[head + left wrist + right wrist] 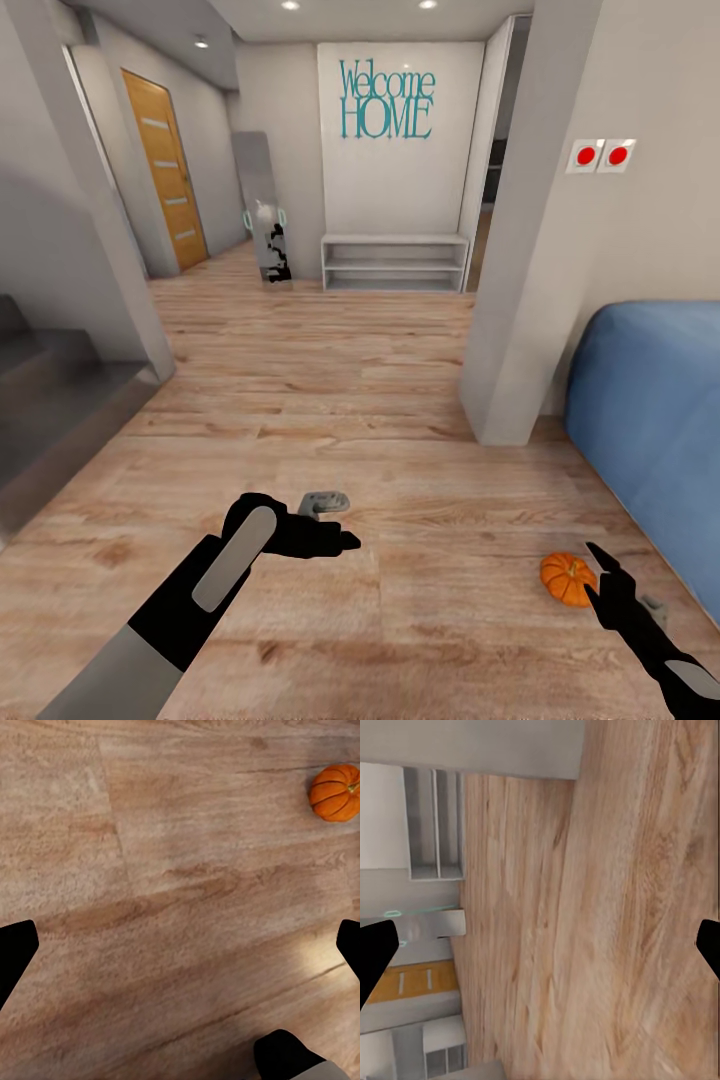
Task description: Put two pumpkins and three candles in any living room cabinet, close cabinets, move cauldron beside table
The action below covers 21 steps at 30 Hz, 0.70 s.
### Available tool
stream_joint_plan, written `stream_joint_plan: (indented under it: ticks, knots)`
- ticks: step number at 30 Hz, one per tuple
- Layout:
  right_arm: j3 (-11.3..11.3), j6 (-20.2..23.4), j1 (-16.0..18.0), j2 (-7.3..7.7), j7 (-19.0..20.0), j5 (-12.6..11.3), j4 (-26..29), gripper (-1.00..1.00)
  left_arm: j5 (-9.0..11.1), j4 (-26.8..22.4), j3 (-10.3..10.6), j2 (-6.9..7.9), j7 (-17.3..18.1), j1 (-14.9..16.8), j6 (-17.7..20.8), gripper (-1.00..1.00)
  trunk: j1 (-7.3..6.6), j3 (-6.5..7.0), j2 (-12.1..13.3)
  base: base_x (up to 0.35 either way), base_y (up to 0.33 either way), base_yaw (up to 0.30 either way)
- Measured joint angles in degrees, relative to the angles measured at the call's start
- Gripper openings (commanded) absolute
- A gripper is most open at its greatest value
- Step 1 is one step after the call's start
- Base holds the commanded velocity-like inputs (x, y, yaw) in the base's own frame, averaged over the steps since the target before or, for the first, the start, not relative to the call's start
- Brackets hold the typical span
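One small orange ribbed pumpkin [566,579] lies on the wood floor at the lower right, close to the blue furniture; the left wrist view catches the same pumpkin [337,792] at its edge. My right gripper [612,582] hovers just right of the pumpkin, apart from it, and the right wrist view shows this gripper [540,949] open with only floor and the hallway between its black fingertips [375,956]. My left gripper [335,522] hangs over bare floor left of the pumpkin. From its own wrist camera the left gripper [180,949] is open and holds nothing. Candles, cabinet, cauldron and table are out of view.
A blue upholstered piece [655,440] fills the right side, with a grey wall pillar [520,300] beside it. Stairs [50,400] rise at the left. Ahead down the hall stand a white open shelf bench [395,262], a leaning mirror [262,210] and an orange door [165,170].
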State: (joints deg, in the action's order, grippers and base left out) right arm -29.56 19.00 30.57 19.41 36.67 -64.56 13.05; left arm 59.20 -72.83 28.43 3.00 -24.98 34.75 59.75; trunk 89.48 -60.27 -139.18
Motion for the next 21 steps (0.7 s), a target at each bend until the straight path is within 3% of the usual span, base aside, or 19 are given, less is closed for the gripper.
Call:
stream_joint_plan:
  ticks: [10,21]
  knots:
    - [-0.09,0.0,-0.02,0.01,-4.99,-0.35,0.08,1.0,-0.03,0.04,0.0,-0.02,0.0,0.01,0.0,1.0,2.2,-1.7,-4.01,0.0,0.0,-0.053]
    - [-0.11,-0.01,0.01,0.0,-5.68,-0.4,0.08,1.0,-0.04,0.1,0.01,-0.02,-0.02,-0.01,0.0,1.0,2.5,-3.95,-4.18,0.0,0.0,-0.167]
